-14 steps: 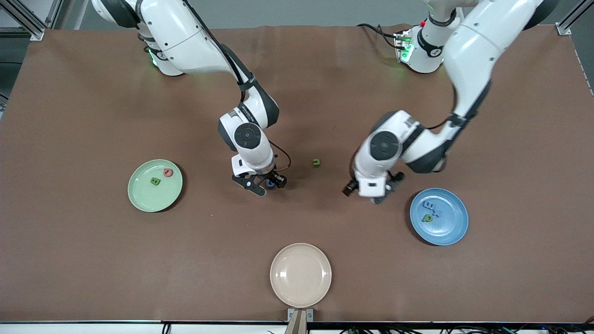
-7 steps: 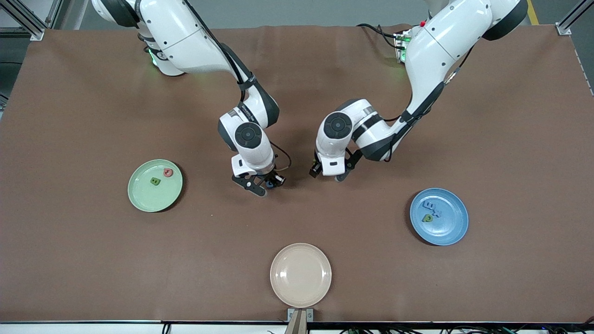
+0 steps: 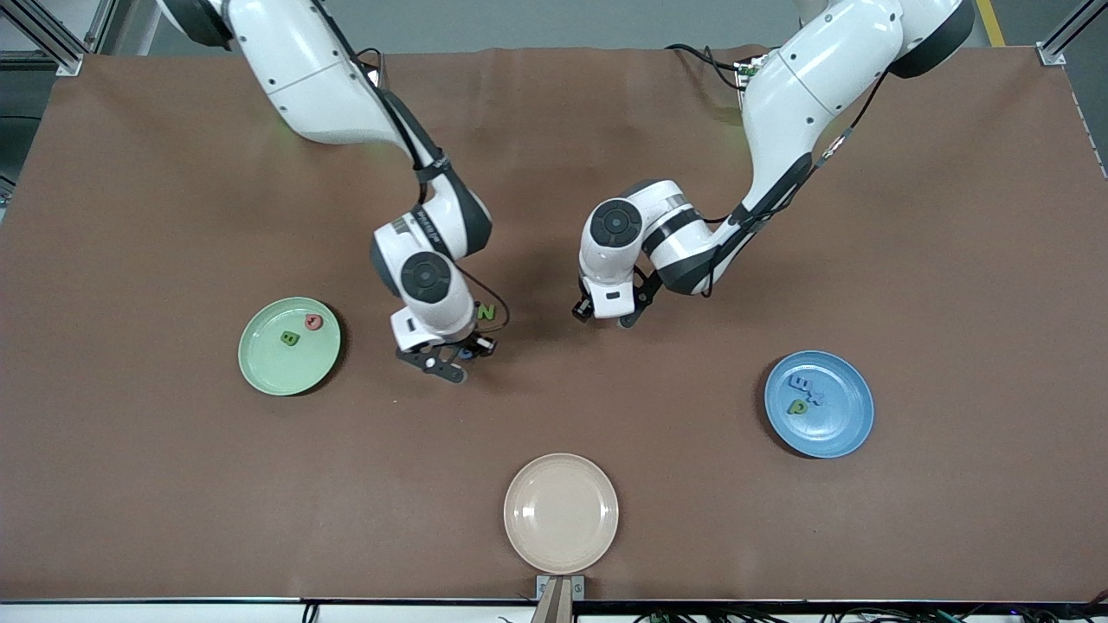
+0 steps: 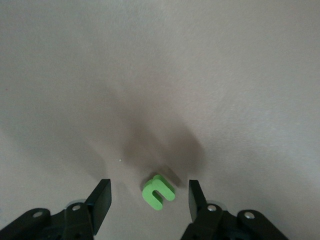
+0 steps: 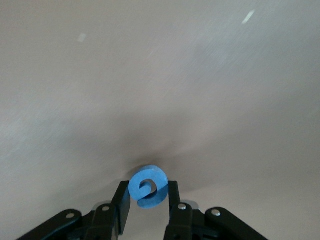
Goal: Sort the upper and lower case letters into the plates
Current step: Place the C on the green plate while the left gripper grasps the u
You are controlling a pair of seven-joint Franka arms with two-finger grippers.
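Both arms are showing glossy white shells with black bands at the joints and a round black cap on each wrist housing. Thin black cables are running along the forearms and looping beside the wrists. The right gripper (image 3: 450, 362) is showing black fingers (image 5: 121, 205) on black linkage bars with silver screw heads. The left gripper (image 3: 606, 313) is wearing the same black fingers (image 4: 101, 199), wedge-shaped at the tips, screws glinting at the pivots.
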